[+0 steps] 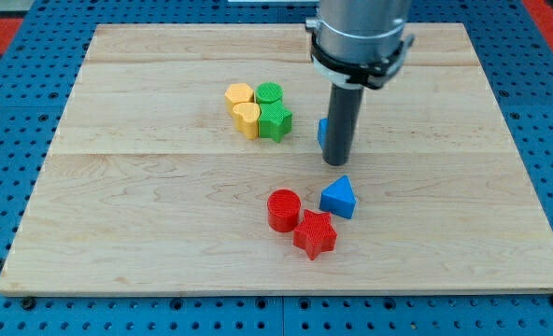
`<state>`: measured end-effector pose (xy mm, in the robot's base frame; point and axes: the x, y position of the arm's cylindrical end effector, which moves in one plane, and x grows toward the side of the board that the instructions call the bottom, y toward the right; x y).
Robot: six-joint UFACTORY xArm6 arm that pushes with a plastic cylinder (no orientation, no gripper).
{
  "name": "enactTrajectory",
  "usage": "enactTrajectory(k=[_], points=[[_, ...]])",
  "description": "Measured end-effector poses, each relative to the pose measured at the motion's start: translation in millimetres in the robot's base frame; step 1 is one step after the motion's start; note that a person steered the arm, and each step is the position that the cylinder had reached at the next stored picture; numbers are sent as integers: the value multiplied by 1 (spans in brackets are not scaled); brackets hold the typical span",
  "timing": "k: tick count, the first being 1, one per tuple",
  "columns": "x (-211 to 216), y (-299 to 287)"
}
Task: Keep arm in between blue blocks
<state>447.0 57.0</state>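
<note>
My dark rod comes down from the view's top and its tip [337, 162] rests on the wooden board [146, 205]. A blue block [322, 132] is mostly hidden behind the rod, only its left edge showing. A blue triangular block [339, 198] lies just below the tip, a small gap apart. The tip stands between the two blue blocks, touching or nearly touching the upper one.
A red cylinder [283, 209] and a red star [315, 233] lie left of and below the blue triangle. A cluster of two yellow blocks [243, 107] and two green blocks [273, 110] sits to the tip's upper left. Blue pegboard [15, 112] surrounds the board.
</note>
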Motion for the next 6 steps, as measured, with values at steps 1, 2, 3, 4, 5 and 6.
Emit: enactTrajectory(k=[1,2,3,4,5,6], points=[[5,-3],[15,-26],[39,-26],[46,19],[47,94],[11,46]])
